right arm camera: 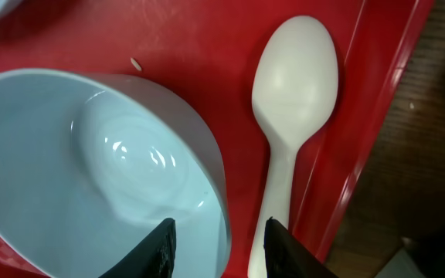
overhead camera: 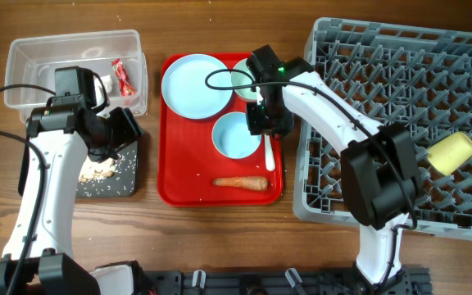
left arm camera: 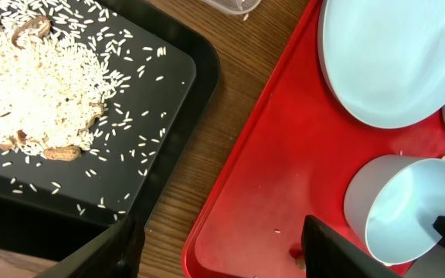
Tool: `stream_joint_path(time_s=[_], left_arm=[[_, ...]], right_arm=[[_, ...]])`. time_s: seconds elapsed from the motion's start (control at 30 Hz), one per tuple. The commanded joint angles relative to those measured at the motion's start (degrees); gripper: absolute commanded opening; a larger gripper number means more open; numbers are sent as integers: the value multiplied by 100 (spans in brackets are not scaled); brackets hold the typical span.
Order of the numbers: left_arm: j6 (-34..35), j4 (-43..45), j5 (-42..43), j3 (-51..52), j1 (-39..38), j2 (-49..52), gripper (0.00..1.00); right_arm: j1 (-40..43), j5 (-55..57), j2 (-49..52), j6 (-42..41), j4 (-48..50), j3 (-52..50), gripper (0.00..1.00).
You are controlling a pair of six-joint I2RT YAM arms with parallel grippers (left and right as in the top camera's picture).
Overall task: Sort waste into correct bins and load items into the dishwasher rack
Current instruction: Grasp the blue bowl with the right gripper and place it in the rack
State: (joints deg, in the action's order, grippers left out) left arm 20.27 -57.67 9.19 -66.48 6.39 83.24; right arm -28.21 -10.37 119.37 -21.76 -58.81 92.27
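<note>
My right gripper [overhead camera: 265, 123] [right arm camera: 221, 247] is open and straddles the rim of the small pale blue bowl [overhead camera: 236, 138] [right arm camera: 91, 177], one finger inside it, the other over the white spoon's [overhead camera: 270, 154] [right arm camera: 296, 85] handle. The pale blue plate [overhead camera: 193, 84], a partly hidden green bowl [overhead camera: 242, 78] and the carrot [overhead camera: 240, 183] lie on the red tray [overhead camera: 174, 187]. My left gripper [overhead camera: 125, 131] [left arm camera: 222, 251] is open and empty between the black tray [overhead camera: 128, 179] [left arm camera: 168, 77] with food scraps [left arm camera: 29, 85] and the red tray. The yellow cup [overhead camera: 451, 153] lies in the rack [overhead camera: 326, 33].
The clear tub [overhead camera: 31, 57] at the back left holds the candy wrapper [overhead camera: 123, 76] and a white tissue [overhead camera: 105, 84]. Rice grains are scattered over the black tray and a few lie on the red tray [left arm camera: 269, 154]. The rack fills the right side.
</note>
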Motion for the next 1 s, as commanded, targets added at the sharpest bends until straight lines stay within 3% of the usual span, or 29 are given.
stream_joint_path(time_s=[0.0,0.17,0.3,0.5,0.63,0.83,0.97], left_arm=[[-7,-7,-50,-26,26,-72,66],[-4,-9,-50,-26,22,-72,66],[-7,-26,-50,-26,22,-72,66],[-7,-31,-50,-26,22,-72,66],[-7,-28,-50,-26,22,-72,66],[-7,-28,-50,-26,22,-72,67],[-9,-26,-50,-26,22,-72,67]], right_arm=[[-13,136,129,-94,138,-280,38],[-13,118,129,-92,409,-505,36],[0,116,127,-92,538,-494,4],[92,197,-85,-63,535,-485,4],[380,570,-946,42,507,-485,4],[1172,2326,-2608,452,673,-485,4],[1908,3790,-3062,1185,1139,-485,4]])
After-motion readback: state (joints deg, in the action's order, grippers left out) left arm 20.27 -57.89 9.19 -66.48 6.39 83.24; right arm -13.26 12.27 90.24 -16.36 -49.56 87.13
